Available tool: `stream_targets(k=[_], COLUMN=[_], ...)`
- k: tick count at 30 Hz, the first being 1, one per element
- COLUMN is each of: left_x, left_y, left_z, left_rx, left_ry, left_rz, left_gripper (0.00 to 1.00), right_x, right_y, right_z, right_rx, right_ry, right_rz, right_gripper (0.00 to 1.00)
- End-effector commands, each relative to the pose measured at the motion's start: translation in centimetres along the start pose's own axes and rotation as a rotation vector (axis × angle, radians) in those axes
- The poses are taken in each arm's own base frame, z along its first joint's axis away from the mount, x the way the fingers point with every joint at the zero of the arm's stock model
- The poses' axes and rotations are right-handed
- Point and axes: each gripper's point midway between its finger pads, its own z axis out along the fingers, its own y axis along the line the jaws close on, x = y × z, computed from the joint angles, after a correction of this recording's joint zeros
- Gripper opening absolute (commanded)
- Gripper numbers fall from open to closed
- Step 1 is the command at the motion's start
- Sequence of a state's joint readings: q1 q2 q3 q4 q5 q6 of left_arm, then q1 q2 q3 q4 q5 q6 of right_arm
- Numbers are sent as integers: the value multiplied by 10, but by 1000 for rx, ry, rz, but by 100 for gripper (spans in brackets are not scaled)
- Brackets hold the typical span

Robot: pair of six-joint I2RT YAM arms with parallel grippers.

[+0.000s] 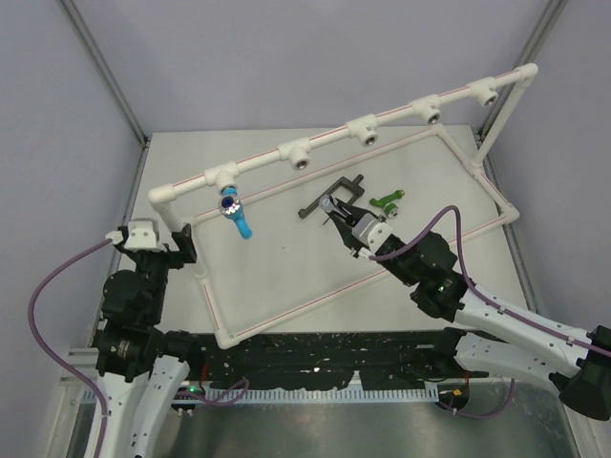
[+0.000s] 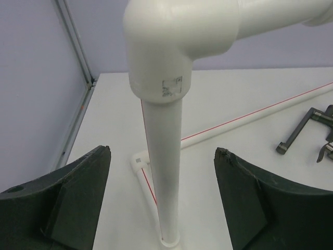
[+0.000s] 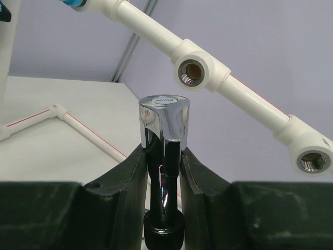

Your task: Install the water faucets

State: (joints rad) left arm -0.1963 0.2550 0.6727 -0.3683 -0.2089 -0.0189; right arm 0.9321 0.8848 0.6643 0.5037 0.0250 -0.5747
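Two | right end effector [image 3: 163, 152] grips chrome faucet [image 3: 164, 112] | left end effector [image 2: 162, 152] wide-open

The left arm [image 1: 134, 305] and right arm [image 1: 434, 277] are showing black jointed bodies and white shells on their lower links. A purple cable [image 1: 36, 291] is trailing along each. The left hand [image 1: 183, 240] is carrying a white block [image 1: 143, 234] behind it; its fingers [image 2: 73, 198] are looking matte dark, thick and wedge-shaped.

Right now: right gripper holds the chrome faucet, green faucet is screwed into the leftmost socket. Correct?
No. The top external view shows the blue faucet in the leftmost socket; the green faucet lies loose on the table. The right gripper does hold the chrome faucet.
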Motion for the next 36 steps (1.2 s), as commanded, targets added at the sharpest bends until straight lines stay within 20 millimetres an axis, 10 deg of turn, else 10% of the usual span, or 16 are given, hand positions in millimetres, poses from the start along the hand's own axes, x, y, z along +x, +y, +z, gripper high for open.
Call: stream_targets(k=[1,7,17,36], left_x=[-43,-45,-37,12], left_y=[-4,-2,-11,-14], left_z=[18,33,21,38], left_rx=[18,2,62,22], left_ry=[-117,-94,-109,71], left_rz=[48,95,73,45], left_gripper=[82,67,0,0], right_x=[-46,-52,-72,-72], right_y=[-27,-28,-33,-28], right_z=[0,3,18,48], right_rx=[71,72,170,293], right_ry=[-130,-148,-203,-193], right_rz=[-31,-94,-290,-806], right_gripper=[5,5,5,5])
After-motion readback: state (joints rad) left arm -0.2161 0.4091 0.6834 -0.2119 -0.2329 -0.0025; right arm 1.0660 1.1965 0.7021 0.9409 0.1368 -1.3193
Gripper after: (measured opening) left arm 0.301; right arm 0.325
